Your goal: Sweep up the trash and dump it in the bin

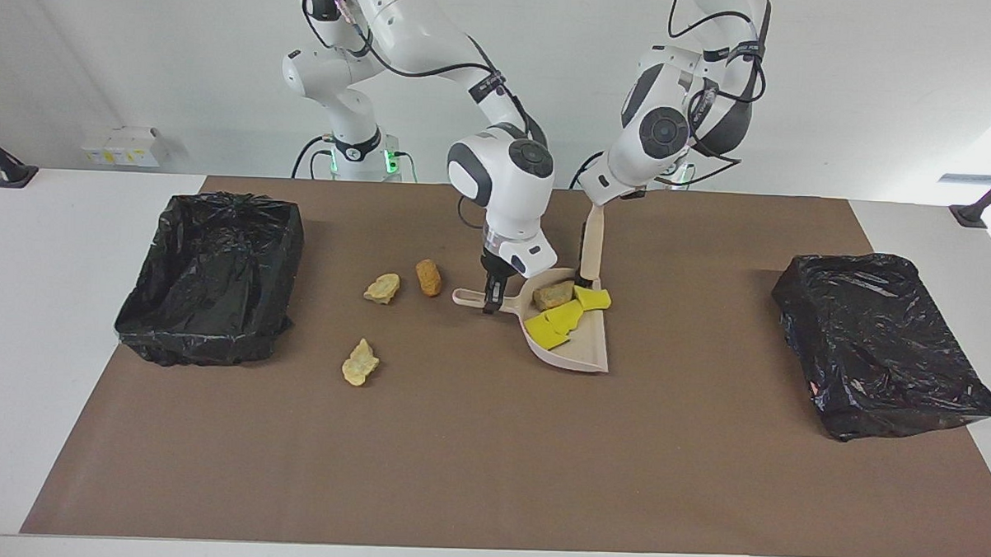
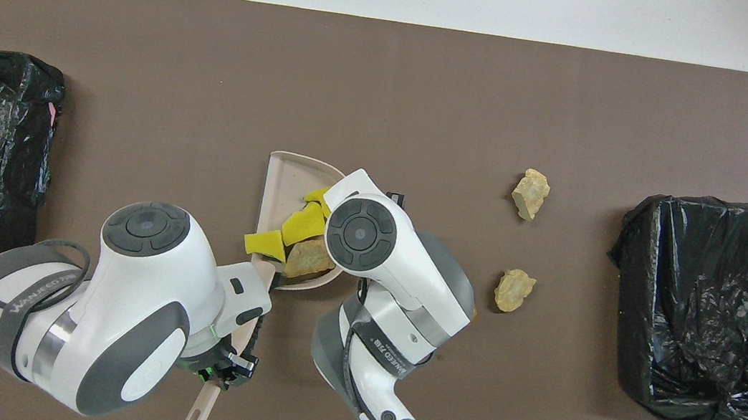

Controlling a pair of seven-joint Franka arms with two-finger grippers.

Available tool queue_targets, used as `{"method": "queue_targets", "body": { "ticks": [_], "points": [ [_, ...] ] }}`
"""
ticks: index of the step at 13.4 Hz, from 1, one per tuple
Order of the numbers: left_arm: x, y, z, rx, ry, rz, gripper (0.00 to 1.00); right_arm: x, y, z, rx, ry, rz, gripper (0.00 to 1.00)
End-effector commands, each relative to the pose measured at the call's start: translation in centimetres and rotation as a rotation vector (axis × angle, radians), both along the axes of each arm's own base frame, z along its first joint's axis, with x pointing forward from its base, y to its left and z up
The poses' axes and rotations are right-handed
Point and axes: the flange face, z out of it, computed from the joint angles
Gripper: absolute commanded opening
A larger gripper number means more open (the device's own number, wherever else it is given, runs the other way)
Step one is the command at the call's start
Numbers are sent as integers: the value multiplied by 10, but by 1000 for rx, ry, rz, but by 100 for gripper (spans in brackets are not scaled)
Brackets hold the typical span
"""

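While the right gripper (image 1: 491,299) is clamped tight on the handle of the beige dustpan (image 1: 571,351), the pan sits mid-mat, its open mouth aimed at about 3 o'clock in the facing view. Left gripper (image 1: 609,198) is closed on the beige brush (image 1: 591,253), handle up, bristle end down at the pan's mouth corner toward the left arm's end of the table.

Trash in the pan: a tan lump (image 1: 553,294) at the rear wall, yellow pieces (image 1: 558,323) just in front of it, one more yellow piece (image 1: 593,297) touching the brush tip.

Trash loose on the brown mat (image 1: 473,459), toward the right arm's end:
- orange-brown lump (image 1: 428,277), at 9 o'clock from the pan handle, near it
- pale lump (image 1: 381,288) just beside the orange-brown one
- pale lump (image 1: 360,362), farther from the robots

Black-lined bin (image 1: 211,269) at the right arm's end; second black-lined bin (image 1: 880,345) at the left arm's end.
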Motion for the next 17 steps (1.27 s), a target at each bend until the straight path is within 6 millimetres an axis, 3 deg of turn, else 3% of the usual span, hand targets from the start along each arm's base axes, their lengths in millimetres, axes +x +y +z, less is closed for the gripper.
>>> {"method": "queue_targets", "body": {
  "ticks": [1,3,6,8,11,13,17],
  "points": [
    [-4,11,32,-10,-25,-5,0,2,-5,-1,23,8,16,0],
    [3,17,62,-18,-24,3,0,2,-5,2,23,8,18,0],
    [0,19,64,-13,-13,4,0,11,-25,24,25,-2,-6,0],
    [0,19,63,-13,-17,8,0,17,-49,55,14,3,5,0],
    [4,16,62,-8,-49,47,0,35,-108,98,14,-6,3,0],
    [9,-7,64,2,-148,151,0,49,-154,117,1,6,28,0],
    [-10,-62,58,0,-210,196,0,70,-256,141,-7,29,61,0]
  ]
}}
